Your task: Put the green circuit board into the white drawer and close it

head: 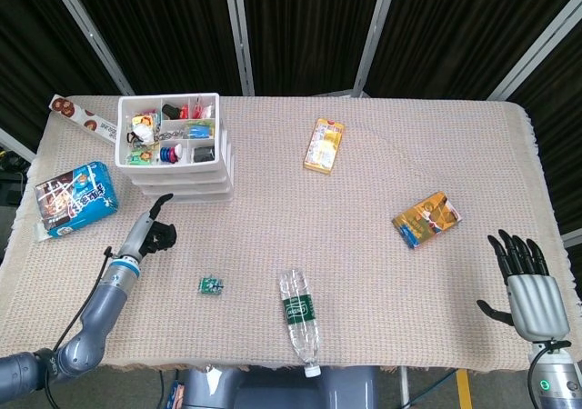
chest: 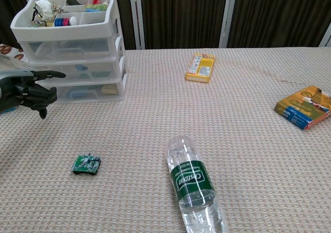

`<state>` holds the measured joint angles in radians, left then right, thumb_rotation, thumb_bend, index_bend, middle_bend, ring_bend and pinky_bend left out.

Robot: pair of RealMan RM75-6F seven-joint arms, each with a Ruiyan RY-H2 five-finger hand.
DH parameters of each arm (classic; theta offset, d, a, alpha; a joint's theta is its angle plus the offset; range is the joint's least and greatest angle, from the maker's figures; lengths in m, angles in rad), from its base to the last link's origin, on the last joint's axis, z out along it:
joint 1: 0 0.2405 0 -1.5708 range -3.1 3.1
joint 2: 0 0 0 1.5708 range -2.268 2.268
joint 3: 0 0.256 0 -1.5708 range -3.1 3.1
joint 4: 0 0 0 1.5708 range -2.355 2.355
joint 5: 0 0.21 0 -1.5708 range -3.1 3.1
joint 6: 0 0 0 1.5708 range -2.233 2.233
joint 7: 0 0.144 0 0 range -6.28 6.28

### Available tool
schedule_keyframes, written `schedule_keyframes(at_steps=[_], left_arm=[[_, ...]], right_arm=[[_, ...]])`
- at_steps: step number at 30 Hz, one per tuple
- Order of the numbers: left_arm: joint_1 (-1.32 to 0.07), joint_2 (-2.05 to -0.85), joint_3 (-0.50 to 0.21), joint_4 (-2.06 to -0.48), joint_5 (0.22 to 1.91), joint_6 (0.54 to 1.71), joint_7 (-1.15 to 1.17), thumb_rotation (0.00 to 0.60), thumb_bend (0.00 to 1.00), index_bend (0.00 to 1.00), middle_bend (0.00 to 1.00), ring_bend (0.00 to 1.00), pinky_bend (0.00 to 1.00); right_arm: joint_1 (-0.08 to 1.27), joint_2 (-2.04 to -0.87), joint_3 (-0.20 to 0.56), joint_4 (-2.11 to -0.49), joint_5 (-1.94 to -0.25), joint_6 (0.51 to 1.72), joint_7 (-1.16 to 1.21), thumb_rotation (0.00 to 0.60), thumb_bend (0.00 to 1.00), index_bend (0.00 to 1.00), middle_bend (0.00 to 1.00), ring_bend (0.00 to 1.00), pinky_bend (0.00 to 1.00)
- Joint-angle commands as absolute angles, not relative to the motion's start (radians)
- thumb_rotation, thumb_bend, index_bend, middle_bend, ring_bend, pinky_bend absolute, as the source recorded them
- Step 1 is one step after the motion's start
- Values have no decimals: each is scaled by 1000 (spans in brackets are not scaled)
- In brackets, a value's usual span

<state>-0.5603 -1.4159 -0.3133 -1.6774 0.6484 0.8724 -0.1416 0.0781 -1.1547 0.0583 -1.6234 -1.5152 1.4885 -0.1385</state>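
My left hand [head: 155, 231] hovers clenched, one finger out, before the white drawer [chest: 77, 70] — green circuit board [chest: 86, 163] near, below — right hand [head: 527, 282] splayed, holding nothing.

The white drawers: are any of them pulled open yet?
All shut. The white drawer unit's three fronts sit flush, and the left hand hovers beside it.

Bright, even overhead light; sharp, shadowless frames
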Motion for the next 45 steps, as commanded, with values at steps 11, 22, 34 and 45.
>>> schedule_keyframes(at_steps=[11,22,34,45], left_arm=[[-614,-1474,-337,-1603,563,840,-135,600,698,0,876,834,615],[-627,-1507,-389,-1544,504,762,-220,600,704,0,877,834,615],[-627,-1527,-410,-1499,515,666,-306,600,705,6,882,835,615],[-612,-1530,-419,-1517,581,678,-345,600,706,25,883,836,615]], right_arm=[[78,-1153,57,-1624,-1515,1486,-131,600,1,54,0,0,0],[79,-1153,57,-1625,-1515,1485,-134,600,0,54,0,0,0],[79,-1154,57,-1626,-1513,1483,-138,600,0,54,0,0,0],[79,-1154,57,-1627,-1512,1484,-139,600,0,55,0,0,0]])
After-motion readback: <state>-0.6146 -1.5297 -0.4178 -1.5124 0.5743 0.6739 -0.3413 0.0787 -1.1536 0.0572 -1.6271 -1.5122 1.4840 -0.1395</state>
